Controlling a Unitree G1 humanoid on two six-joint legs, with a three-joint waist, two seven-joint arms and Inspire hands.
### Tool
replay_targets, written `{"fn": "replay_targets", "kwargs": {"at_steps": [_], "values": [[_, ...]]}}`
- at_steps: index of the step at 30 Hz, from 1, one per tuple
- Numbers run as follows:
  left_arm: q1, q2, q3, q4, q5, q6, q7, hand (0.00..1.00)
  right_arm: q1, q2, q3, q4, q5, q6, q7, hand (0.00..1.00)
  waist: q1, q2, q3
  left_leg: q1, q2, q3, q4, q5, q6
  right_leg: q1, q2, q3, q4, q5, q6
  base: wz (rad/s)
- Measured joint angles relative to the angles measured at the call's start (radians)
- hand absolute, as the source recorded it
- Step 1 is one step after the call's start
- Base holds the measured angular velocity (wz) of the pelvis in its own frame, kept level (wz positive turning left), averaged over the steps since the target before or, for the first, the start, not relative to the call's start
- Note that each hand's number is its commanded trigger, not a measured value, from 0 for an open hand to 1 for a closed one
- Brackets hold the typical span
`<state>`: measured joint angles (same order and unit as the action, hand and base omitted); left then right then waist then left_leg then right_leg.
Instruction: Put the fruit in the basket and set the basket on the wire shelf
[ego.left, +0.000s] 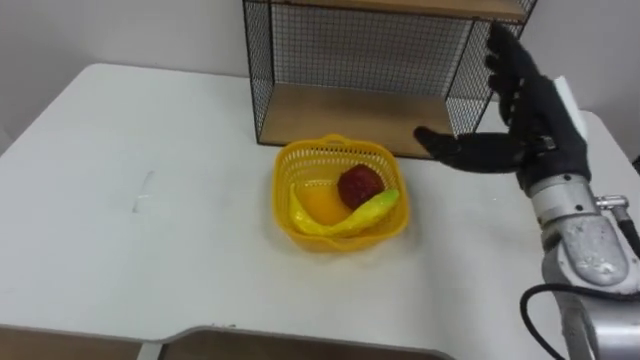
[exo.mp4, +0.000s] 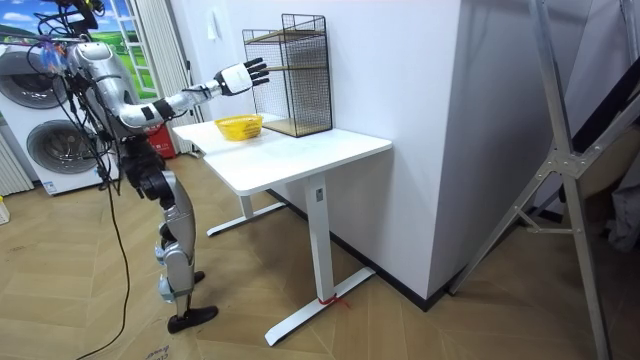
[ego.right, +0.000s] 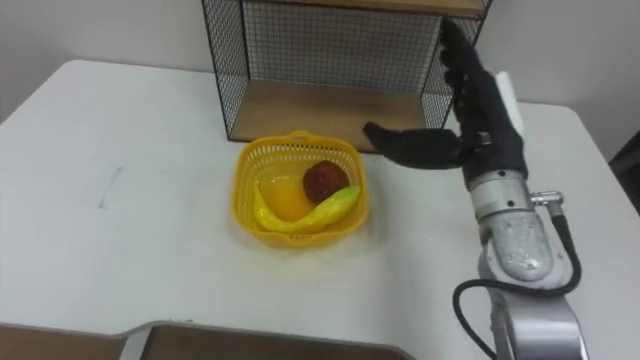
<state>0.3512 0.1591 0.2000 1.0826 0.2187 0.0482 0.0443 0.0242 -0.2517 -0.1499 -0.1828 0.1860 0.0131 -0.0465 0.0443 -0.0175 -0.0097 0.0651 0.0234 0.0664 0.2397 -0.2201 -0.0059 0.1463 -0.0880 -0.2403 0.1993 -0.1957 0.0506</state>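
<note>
Left eye view: latticed plastic basket, curved banana.

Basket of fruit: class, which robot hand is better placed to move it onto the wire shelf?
Right. The right hand hovers open beside the basket, in front of the wire shelf; probably a short reach.

Fruit in basket on table, just before wire shelf

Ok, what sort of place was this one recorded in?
Likely a home-style room, maybe a laundry corner: washing machines, a wood floor, and a white table carrying the wire shelf.
</note>
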Motion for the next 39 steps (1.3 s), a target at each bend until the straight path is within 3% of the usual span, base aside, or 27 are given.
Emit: {"fn": "replay_targets", "kwargs": {"at_steps": [4,7,9,11,14,18,21,26,30,33,36,39], "values": [[0.040,-0.007,0.100,0.063,-0.227,-0.007,0.062,0.00,0.084,-0.003,-0.065,0.000,0.145,-0.001,-0.082,0.00,-0.010,0.008,0.0026,0.000,-0.001,-0.003,0.000,0.000,0.000,0.004,-0.001,-0.006,-0.006,0.000,0.000,0.03],[0.053,-0.024,0.242,0.098,-0.450,-0.016,0.136,0.00,0.163,-0.003,-0.115,0.021,0.223,0.002,-0.127,0.00,0.001,0.008,0.0063,0.007,-0.002,-0.001,-0.004,0.000,0.000,0.011,-0.002,-0.003,-0.016,-0.001,0.001,-0.02],[0.061,-0.021,0.319,0.101,-0.578,-0.016,0.195,0.00,0.206,-0.003,-0.139,0.021,0.252,0.002,-0.165,0.00,0.013,0.013,0.0069,0.015,-0.002,0.003,-0.010,0.000,0.000,0.010,-0.002,0.003,-0.016,-0.002,0.002,-0.06],[0.065,-0.015,0.406,0.063,-0.694,-0.020,0.280,0.00,0.241,-0.003,-0.158,0.020,0.253,0.002,-0.208,0.00,0.016,0.022,0.0070,0.015,-0.004,0.001,-0.011,0.000,0.000,0.011,-0.003,0.000,-0.022,-0.002,0.002,0.02],[0.067,-0.013,0.470,-0.045,-0.729,-0.031,0.405,0.00,0.275,-0.002,-0.156,0.020,0.234,0.002,-0.242,0.00,0.028,0.034,0.0057,0.014,-0.004,0.000,-0.012,0.000,0.000,0.013,-0.002,0.000,-0.026,-0.002,0.002,0.01],[0.058,0.006,0.476,-0.299,-0.727,-0.039,0.561,0.00,0.303,-0.002,-0.153,0.009,0.183,0.003,-0.271,0.00,0.043,0.039,0.0058,0.007,-0.006,-0.013,-0.016,0.002,-0.001,0.011,-0.002,-0.010,-0.030,-0.002,0.002,0.08],[0.039,0.008,0.475,-0.551,-0.702,-0.070,0.669,0.00,0.316,0.003,-0.149,0.009,0.102,0.002,-0.279,0.00,0.051,0.044,0.0033,0.005,-0.007,-0.012,-0.018,0.002,-0.001,0.006,-0.002,-0.009,-0.031,-0.002,0.002,0.00],[-0.010,0.003,0.445,-0.989,-0.530,-0.115,0.777,0.00,0.330,0.042,-0.148,0.010,0.009,-0.003,-0.278,0.00,0.058,0.044,-0.0008,-0.003,-0.007,-0.012,-0.017,0.003,-0.001,-0.002,-0.002,-0.007,-0.026,-0.002,0.002,-0.01],[-0.061,0.005,0.387,-1.183,-0.413,-0.155,0.788,0.00,0.325,0.053,-0.142,0.010,-0.006,-0.030,-0.272,0.00,0.055,0.041,0.0009,-0.006,-0.007,-0.014,-0.017,0.002,-0.001,-0.002,-0.002,-0.009,-0.025,-0.002,0.002,0.00],[-0.067,0.005,0.338,-1.309,-0.363,-0.171,0.778,0.00,0.306,0.056,-0.138,0.015,-0.003,-0.049,-0.265,0.00,0.039,0.047,0.0089,-0.008,-0.007,-0.014,-0.016,0.002,-0.001,-0.003,-0.001,-0.010,-0.026,-0.002,0.002,0.00],[-0.075,0.005,0.249,-1.386,-0.353,-0.205,0.720,0.00,0.285,0.073,-0.121,0.040,0.005,-0.082,-0.243,0.00,0.020,0.045,0.0162,-0.005,-0.008,-0.021,-0.016,0.002,-0.001,0.004,-0.002,-0.019,-0.026,-0.002,0.002,0.08],[-0.089,0.004,0.148,-1.390,-0.361,-0.209,0.596,0.00,0.259,0.088,-0.070,0.102,0.056,-0.089,-0.162,0.00,-0.001,0.038,0.0208,-0.003,-0.007,-0.024,-0.015,0.002,-0.001,0.008,-0.001,-0.022,-0.028,-0.002,0.003,0.03]]}}
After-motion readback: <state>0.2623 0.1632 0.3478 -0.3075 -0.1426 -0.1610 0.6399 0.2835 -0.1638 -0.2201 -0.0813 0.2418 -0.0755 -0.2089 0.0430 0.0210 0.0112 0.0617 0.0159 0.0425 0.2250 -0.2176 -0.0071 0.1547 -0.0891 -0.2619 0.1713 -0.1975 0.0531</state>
